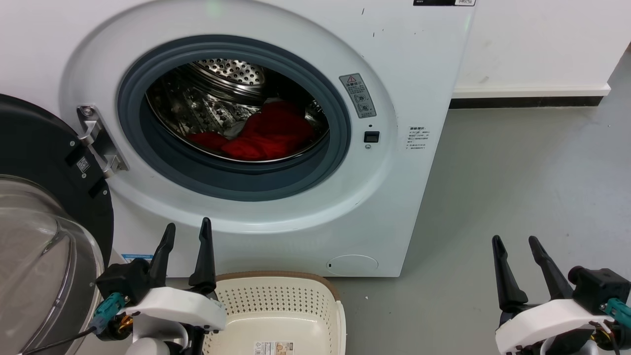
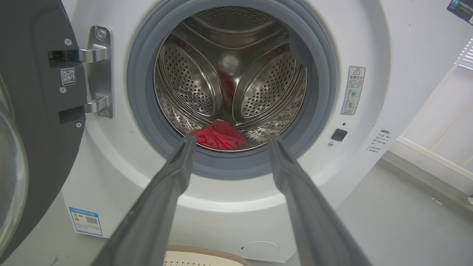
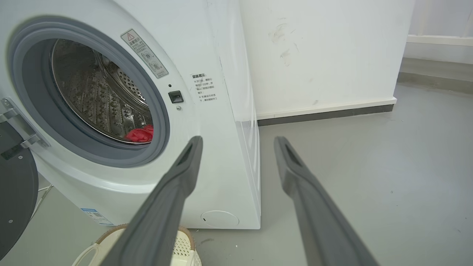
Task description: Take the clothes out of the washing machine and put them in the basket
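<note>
Standing open, the washing machine (image 1: 424,59) had its door (image 1: 34,143) hanging to the left. The clothes (image 1: 263,133) lay as a red heap, a little white showing, on the floor of the drum (image 1: 231,74), toward its right side. The heap's long axis ran left to right.

Both grippers were outside the machine, fingers apart and empty. The left gripper (image 1: 188,223) stood near the front panel below the opening, at the left edge of the basket (image 1: 296,277). The clothes lay farther in, higher and slightly right of it. The right gripper (image 1: 513,238) stood well to the right, over bare floor (image 1: 517,172).

Judgement: the left arm was nearer and better aimed for the reach.

A warning sticker (image 1: 358,95) carried a red triangle. Its writing, the small print beside it, a QR label (image 1: 83,164) on the door and the basket's sticker (image 1: 273,348) were too small to read.
</note>
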Tool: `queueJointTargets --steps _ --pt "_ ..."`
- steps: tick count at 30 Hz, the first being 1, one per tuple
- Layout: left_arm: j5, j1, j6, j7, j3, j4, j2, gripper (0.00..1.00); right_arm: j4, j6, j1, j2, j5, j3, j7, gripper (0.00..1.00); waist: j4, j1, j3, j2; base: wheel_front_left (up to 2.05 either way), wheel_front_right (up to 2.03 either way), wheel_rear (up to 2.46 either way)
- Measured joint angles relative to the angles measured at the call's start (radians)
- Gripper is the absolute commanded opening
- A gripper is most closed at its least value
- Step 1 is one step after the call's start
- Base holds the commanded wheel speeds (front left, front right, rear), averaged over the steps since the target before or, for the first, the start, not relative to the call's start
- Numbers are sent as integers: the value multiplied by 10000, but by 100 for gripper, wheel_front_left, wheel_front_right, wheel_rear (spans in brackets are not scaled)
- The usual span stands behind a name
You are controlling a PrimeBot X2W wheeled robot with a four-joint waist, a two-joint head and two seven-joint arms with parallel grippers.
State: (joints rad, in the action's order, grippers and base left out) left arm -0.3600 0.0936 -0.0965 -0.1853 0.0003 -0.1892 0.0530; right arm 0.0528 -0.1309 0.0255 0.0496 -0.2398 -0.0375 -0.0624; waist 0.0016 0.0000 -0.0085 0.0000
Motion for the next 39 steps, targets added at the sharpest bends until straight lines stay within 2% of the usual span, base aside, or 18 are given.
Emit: queueJointTargets --steps 16,39 --pt "1685 155 29 -405 -59 -376 31 100 343 0 11 2 1565 44 -313 100 38 0 0 0 0 0 0" --pt "3070 224 138 -763 -44 -654 35 100 439 -2 12 4 2700 159 -616 100 5 0 6 0 0 0 0"
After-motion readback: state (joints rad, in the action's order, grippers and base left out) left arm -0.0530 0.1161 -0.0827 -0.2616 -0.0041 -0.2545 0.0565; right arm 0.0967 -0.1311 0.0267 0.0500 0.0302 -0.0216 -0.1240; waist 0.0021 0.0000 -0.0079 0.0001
